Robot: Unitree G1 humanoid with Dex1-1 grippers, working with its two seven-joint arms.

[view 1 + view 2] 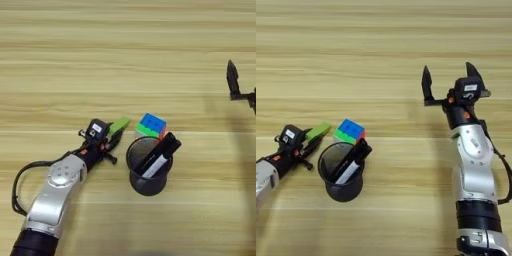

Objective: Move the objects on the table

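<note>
The left gripper (114, 141) is low on the left side of the worktop (125, 60). Its two black fingers pinch one end of the flat green bar (119, 125). The other end of the bar sticks out up and to the right, toward the puzzle cube (151, 125). The bar comes very close to the cube, but I cannot tell if they touch.

The puzzle cube sits just behind the black mesh cup (148, 172). Its top is blue, and green and red show on its sides. It looks like it is right against the cup's back rim.

The black mesh cup stands upright near the middle of the worktop, a bit toward the front. Two markers are inside it. The markers lean to the right, and their black caps poke up over the rim on that side. A white barrel goes down into the cup.

The right gripper (452, 84) is far off on the right, well apart from all the things. Its two black fingers are spread wide and point up, and they hold nothing.
</note>
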